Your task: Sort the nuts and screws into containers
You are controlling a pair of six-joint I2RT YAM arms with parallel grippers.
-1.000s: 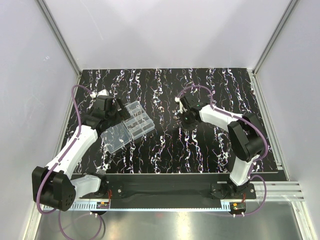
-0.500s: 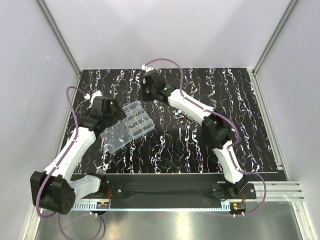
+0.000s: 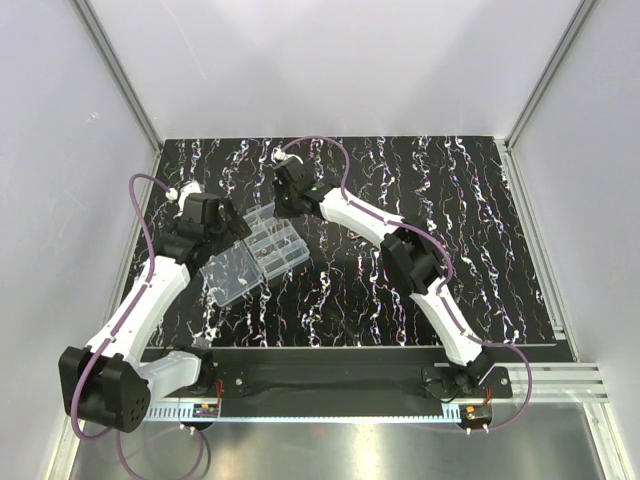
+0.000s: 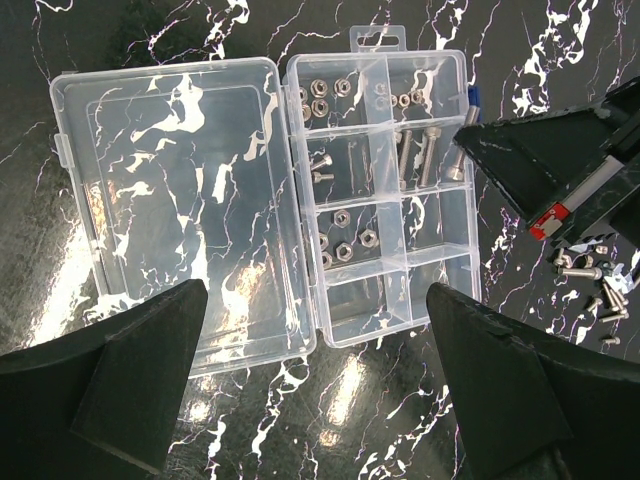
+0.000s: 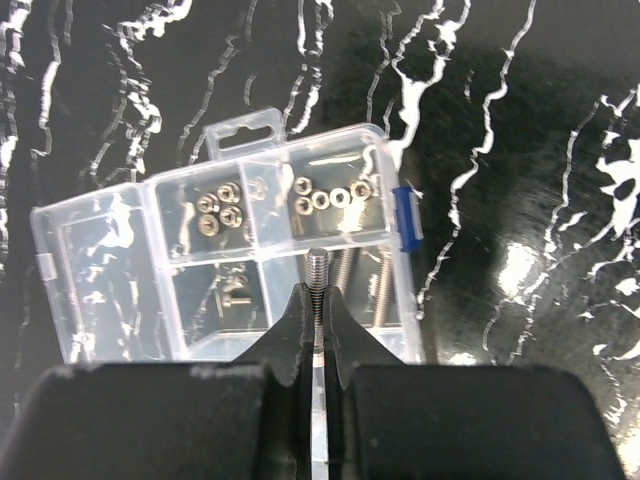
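The clear organiser box [image 4: 380, 190] lies open, its flat lid [image 4: 170, 210] folded out to the left; it also shows in the top view [image 3: 275, 243]. Its compartments hold nuts [image 4: 322, 98] and screws [image 4: 415, 155]. My right gripper [image 5: 317, 300] is shut on a silvery threaded screw [image 5: 317, 268] and hovers over the box [image 5: 230, 260], above the long-screw compartment. It shows in the top view [image 3: 284, 200] at the box's far edge. My left gripper [image 4: 315, 400] is open and empty, above the far edge of the box's lid. Loose screws [image 4: 592, 285] lie right of the box.
The box has a blue latch [image 5: 405, 218] on its right side and a hang tab [image 4: 377, 38] at the far end. The right gripper's body [image 4: 545, 170] hangs over the box's right edge. The black marbled tabletop [image 3: 440, 260] has grey walls all round.
My right arm has swung from the loose pile at the centre leftward to the box's far edge, carrying a screw. The left arm has shifted only slightly.
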